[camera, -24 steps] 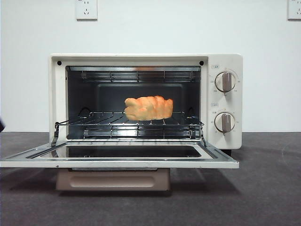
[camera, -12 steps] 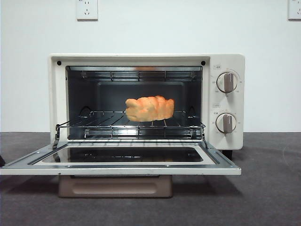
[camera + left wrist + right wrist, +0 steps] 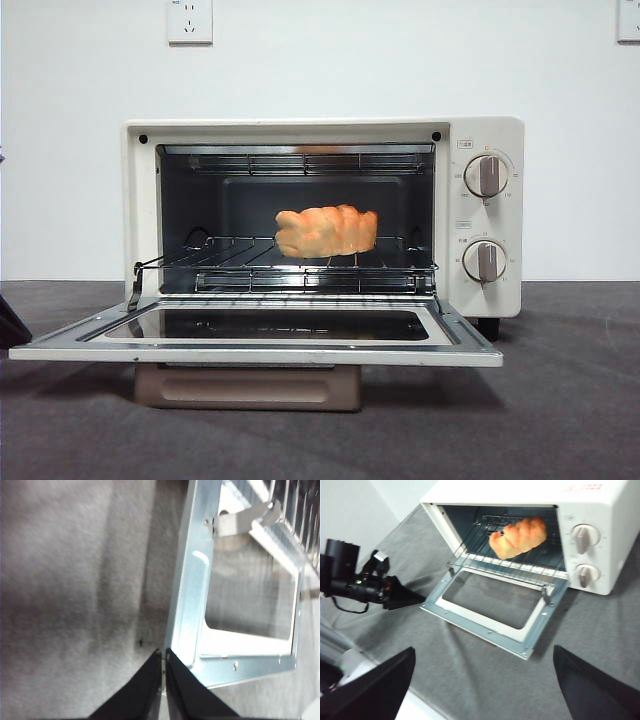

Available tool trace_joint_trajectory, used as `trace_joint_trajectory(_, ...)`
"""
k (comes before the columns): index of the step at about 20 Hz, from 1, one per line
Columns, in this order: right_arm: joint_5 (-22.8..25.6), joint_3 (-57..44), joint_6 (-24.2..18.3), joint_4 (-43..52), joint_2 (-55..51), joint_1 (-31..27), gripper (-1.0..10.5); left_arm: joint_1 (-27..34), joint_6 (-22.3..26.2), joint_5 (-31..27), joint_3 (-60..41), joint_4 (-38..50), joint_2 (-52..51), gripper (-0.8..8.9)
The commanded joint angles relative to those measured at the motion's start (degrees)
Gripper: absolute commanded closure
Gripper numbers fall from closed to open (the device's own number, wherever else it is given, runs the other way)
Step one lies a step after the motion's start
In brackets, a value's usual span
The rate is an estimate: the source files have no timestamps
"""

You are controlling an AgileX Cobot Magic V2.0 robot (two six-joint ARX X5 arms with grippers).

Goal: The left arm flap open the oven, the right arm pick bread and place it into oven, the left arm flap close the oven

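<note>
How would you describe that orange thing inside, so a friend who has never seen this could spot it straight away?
Find the cream-white toaster oven on the dark table, its glass door folded down flat. Look into its dark cavity at the wire rack; the bread sits on it, right of centre. It is the only golden-orange, lumpy, braided thing among grey metal.

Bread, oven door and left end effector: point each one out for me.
bread point(image 3: 326, 231): front view, middle of the loaf on the rack.
oven door point(image 3: 485, 628): right wrist view, front metal frame edge.
left end effector point(image 3: 163, 661): left wrist view, between the shut tips at the door's corner.
</note>
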Motion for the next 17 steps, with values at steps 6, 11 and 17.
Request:
trace_joint_trajectory(6,2.25,0.37,0.74,1.05,0.22,0.46,5.1,0.44,-3.3,11.32,0.92,16.9,-2.51,7.98)
trace_joint_trajectory(11,3.69,0.37,0.81,1.27,0.26,0.46,5.1,1.51,-1.38,-5.18,0.96,4.52,-3.96,7.98)
trace_joint_trajectory(17,4.76,0.37,0.81,3.61,0.26,0.46,5.1,1.27,2.47,-6.71,0.96,-5.11,-2.64,7.99)
